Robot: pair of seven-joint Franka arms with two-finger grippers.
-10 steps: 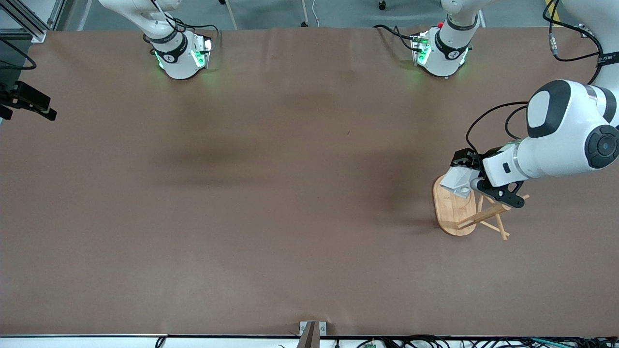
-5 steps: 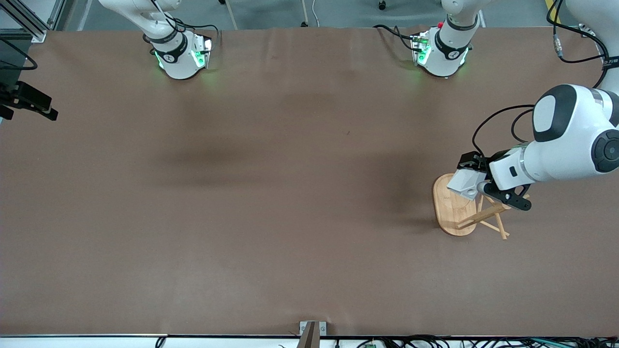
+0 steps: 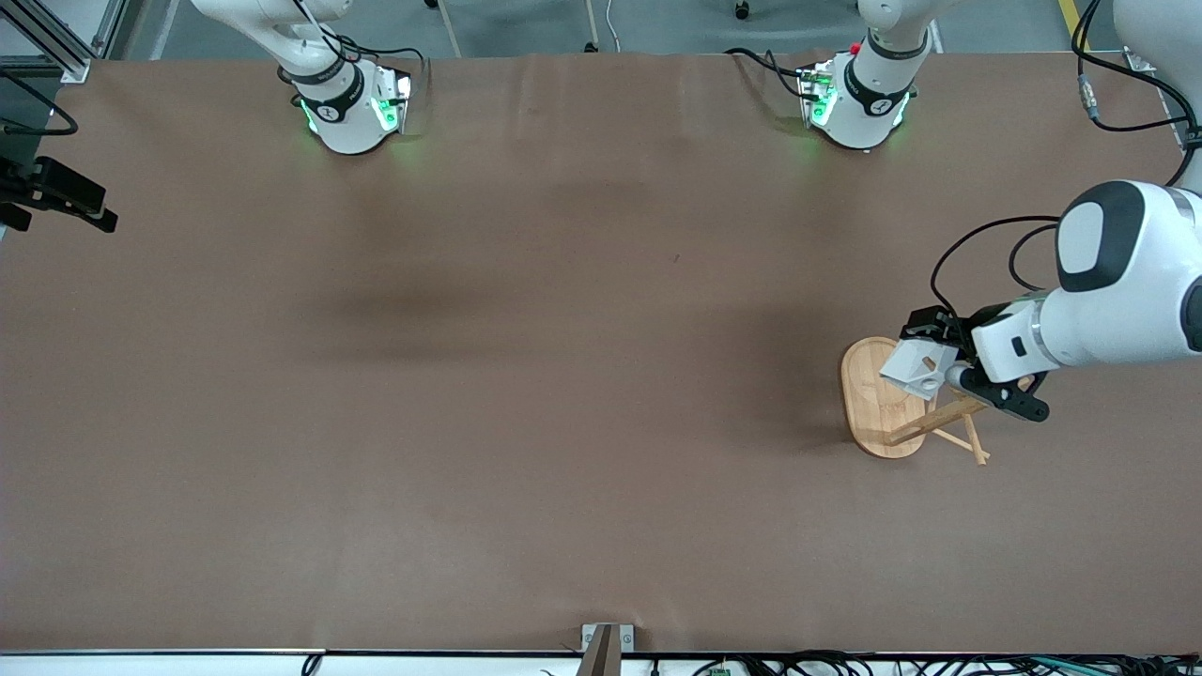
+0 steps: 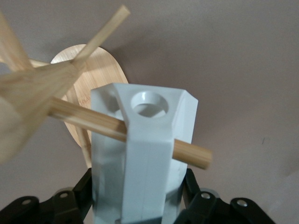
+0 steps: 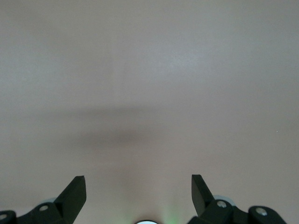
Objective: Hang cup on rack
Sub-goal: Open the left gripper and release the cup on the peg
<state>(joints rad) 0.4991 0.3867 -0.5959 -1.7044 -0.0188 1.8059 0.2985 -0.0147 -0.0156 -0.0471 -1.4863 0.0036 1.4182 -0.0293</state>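
My left gripper (image 3: 942, 368) is shut on the white faceted cup (image 3: 915, 367) and holds it above the bamboo rack's oval base (image 3: 873, 413). The left wrist view shows the gripper (image 4: 139, 191) with its black fingers (image 4: 80, 189) on both sides of the cup (image 4: 140, 158). A peg of the rack (image 4: 191, 154) runs through the cup's handle ridge and sticks out past it. The rack's post (image 4: 28, 95) is close beside the cup. My right gripper (image 5: 138, 186) is open and empty over bare table; it waits at the right arm's end (image 3: 58, 197).
The brown table cover (image 3: 563, 376) spreads flat around the rack. The two arm bases (image 3: 349, 103) (image 3: 856, 99) stand along the edge farthest from the front camera. Other crossing pegs (image 3: 963, 434) of the rack stick out toward the front camera.
My left gripper has carried the cup toward the left arm's end of the table, sliding it along the rack's peg. The right gripper has barely shifted.
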